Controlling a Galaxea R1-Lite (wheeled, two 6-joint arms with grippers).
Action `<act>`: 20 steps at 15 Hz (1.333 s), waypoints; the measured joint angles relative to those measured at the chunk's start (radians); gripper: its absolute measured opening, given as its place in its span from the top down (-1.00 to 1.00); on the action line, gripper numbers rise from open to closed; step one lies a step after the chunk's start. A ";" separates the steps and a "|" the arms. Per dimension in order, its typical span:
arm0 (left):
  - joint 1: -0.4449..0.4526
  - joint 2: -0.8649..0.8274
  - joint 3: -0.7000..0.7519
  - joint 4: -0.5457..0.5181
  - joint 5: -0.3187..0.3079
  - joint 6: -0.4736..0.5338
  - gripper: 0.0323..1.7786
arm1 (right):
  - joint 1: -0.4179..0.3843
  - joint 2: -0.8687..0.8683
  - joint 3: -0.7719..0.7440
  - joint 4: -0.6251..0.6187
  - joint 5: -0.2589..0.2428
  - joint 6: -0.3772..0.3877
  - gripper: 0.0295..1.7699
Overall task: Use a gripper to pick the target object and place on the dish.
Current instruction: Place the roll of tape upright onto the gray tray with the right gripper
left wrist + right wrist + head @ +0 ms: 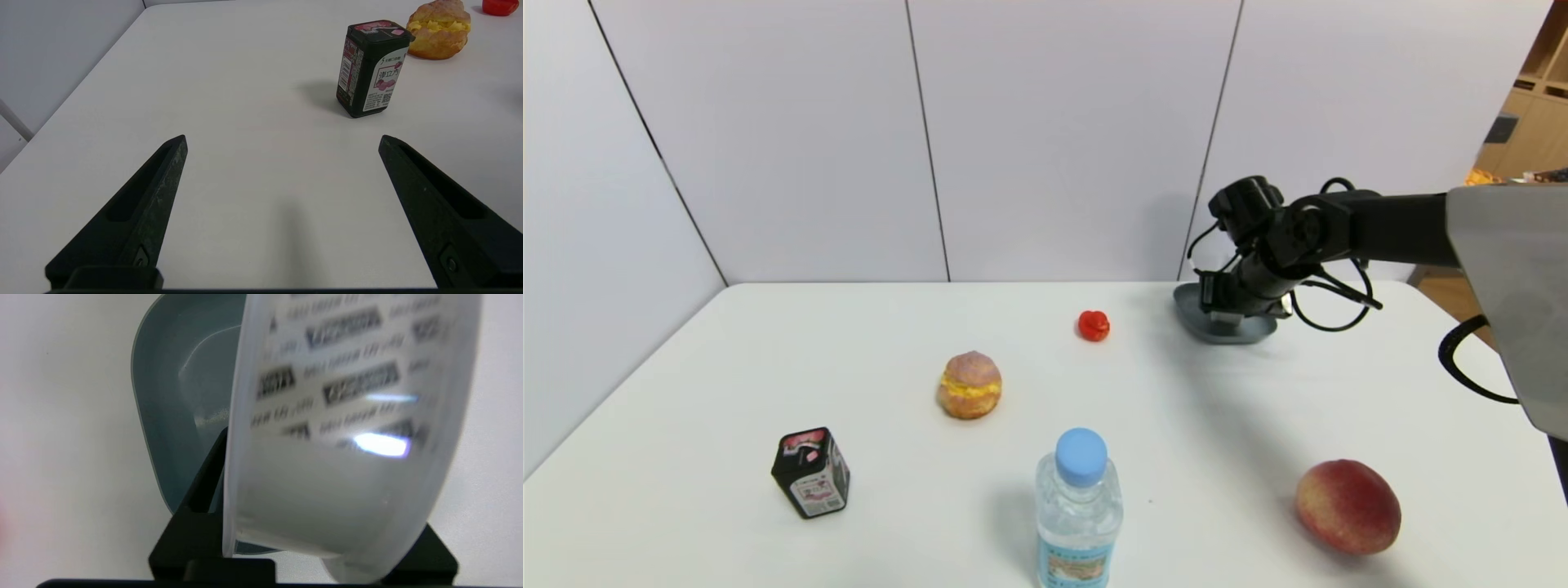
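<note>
My right gripper [1227, 309] reaches down into the grey-blue dish [1191, 320] at the table's far right. In the right wrist view the target object [347, 465], a translucent white spool with blurred black print, fills most of the picture just in front of that gripper. It stands tilted on its edge over the dish [163, 400], and I cannot tell whether it is gripped or resting free. In the head view the arm hides the spool. My left gripper [282, 139] hangs open and empty over the near left of the table.
On the white table [1258, 408] lie a red pepper [1094, 325], a cream puff [969, 385], a black box [810, 473], a blue-capped water bottle [1080, 510] and a peach [1348, 506]. The box [374, 67] stands ahead of the left gripper.
</note>
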 joint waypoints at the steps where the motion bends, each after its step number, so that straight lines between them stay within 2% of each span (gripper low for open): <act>1: 0.000 0.000 0.000 0.000 0.000 0.000 -0.90 | 0.002 0.000 -0.001 0.000 0.000 0.000 -0.08; 4: 0.000 0.000 0.000 0.000 0.000 0.000 -0.90 | 0.007 0.000 -0.002 -0.001 -0.001 0.000 -0.36; 8: 0.000 0.000 0.000 0.000 0.000 0.000 -0.90 | 0.009 -0.001 -0.004 -0.002 -0.003 0.000 -0.59; 13: 0.000 0.000 0.000 0.000 0.000 0.000 -0.90 | 0.021 -0.032 -0.002 0.000 -0.007 0.000 -0.75; 17: 0.000 0.000 0.000 0.000 0.000 0.000 -0.90 | 0.050 -0.104 -0.001 0.006 -0.043 -0.010 -0.82; 20: 0.000 0.000 0.000 0.000 0.000 0.000 -0.90 | 0.068 -0.198 0.003 0.010 -0.049 -0.071 -0.86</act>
